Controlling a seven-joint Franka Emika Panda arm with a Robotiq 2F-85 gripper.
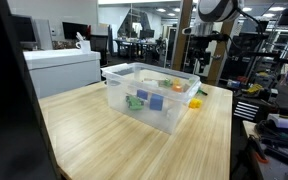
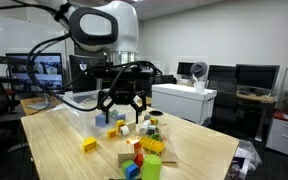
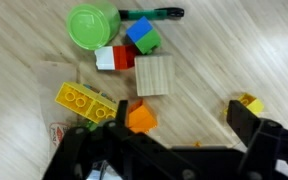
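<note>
In the wrist view the end effector (image 3: 174,150) hangs wide open and empty over the light wooden surface (image 3: 244,50), so the small orange plastic block (image 3: 141,118) lies free by its left finger, a yellow studded brick (image 3: 84,102) at the block's 10 o'clock.

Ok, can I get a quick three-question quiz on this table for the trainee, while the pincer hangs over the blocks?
1. True or false: the pincer is holding the wooden block.
2. In the wrist view, the round cup is: A) green B) orange C) white.
3. Which container stands on the table in an exterior view?

Key: 1 false, the jaws stand open and hold nothing. 2 A. 3 a clear plastic bin.
</note>
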